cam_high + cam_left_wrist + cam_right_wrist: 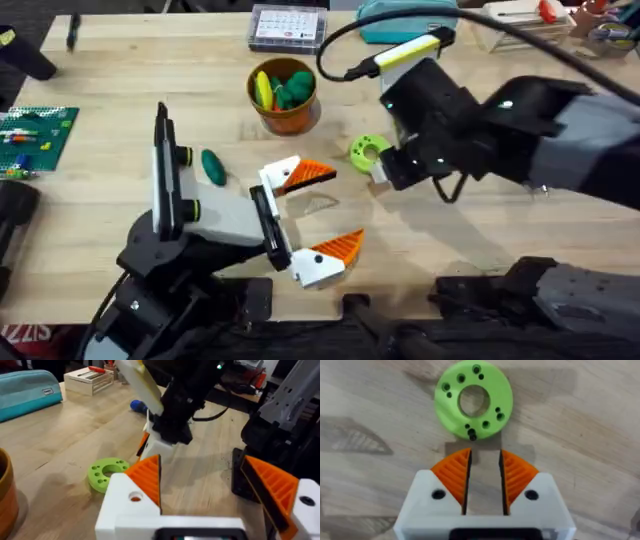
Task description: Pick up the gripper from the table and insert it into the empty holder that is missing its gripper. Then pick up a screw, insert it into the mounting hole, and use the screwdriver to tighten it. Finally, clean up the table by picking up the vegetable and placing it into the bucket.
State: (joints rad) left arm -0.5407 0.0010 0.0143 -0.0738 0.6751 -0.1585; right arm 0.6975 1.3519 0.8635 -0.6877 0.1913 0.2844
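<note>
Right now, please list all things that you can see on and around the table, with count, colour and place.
holder: one, lime green, flat on the table just ahead of the right pincer.
vegetable: one, dark green, on the table beside the left arm.
bucket: one, orange, behind the holder, with yellow and green toys inside.
pouch: one, teal, at the far edge.
screw box: one, clear, at the far edge.
green board: one, at the table's left edge.
left pincer: white with orange pads, open, over the table's middle.
right pincer: white with orange pads, narrowly open, empty.
</note>
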